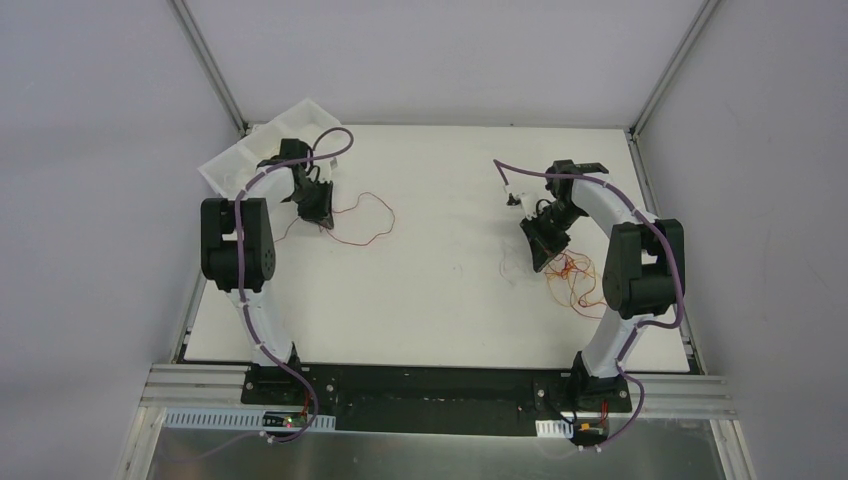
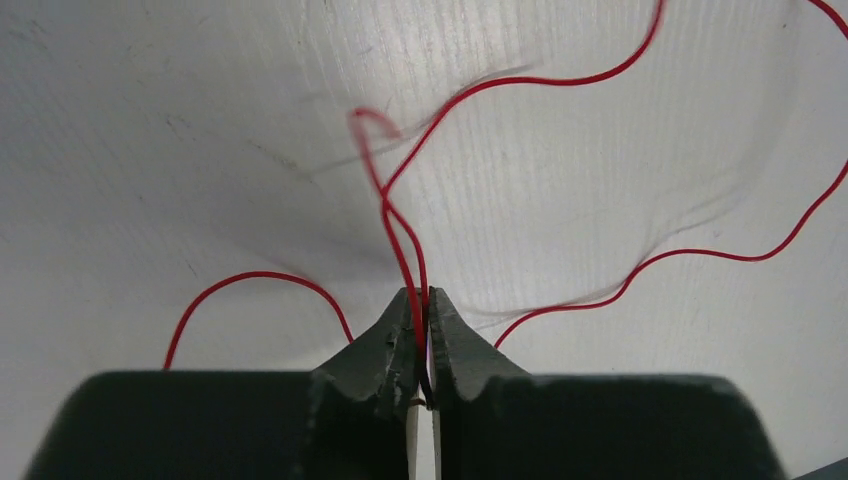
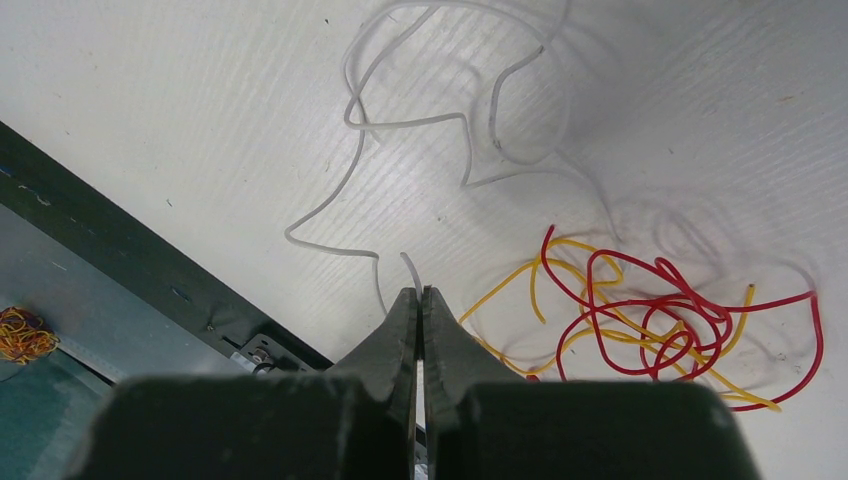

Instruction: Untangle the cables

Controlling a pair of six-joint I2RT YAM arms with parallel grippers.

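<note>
1. Your left claw (image 2: 424, 300) is clamped on the red cable (image 2: 255, 274). In the left wrist view the two fingers meet with the strand pinched between their tips.
2. From that pinch the red cable rises away from the claw, makes a small hooked bend, then sweeps off to the upper right. Two further arcs of it lie on the tabletop (image 1: 450, 300), one to either side of the claw.
3. From overhead, the left claw (image 1: 322, 212) sits at the far left of the tabletop. The red cable (image 1: 390, 215) spreads in loose open loops just to its right. It lies well apart from the other wires.
4. A white tray (image 1: 240, 160) sits tilted at the far left corner, just behind your left arm.
5. Your right claw (image 3: 420, 297) has its fingers together, with no gap between the tips.
6. One end of a translucent white wire (image 3: 358, 150) comes right up to those tips. You cannot tell from the wrist view whether it is pinched. The rest of it wanders in loose bends across the tabletop beyond the claw.
7. The red-and-yellow tangle (image 3: 650, 320) lies on the tabletop just to the right of the right claw in the wrist view. Its red and yellow strands are looped through one another.
8. From overhead, the right claw (image 1: 545, 255) is on the right side of the tabletop, and the red-and-yellow tangle (image 1: 572, 280) is just beside it, next to the right arm's elbow.
</note>
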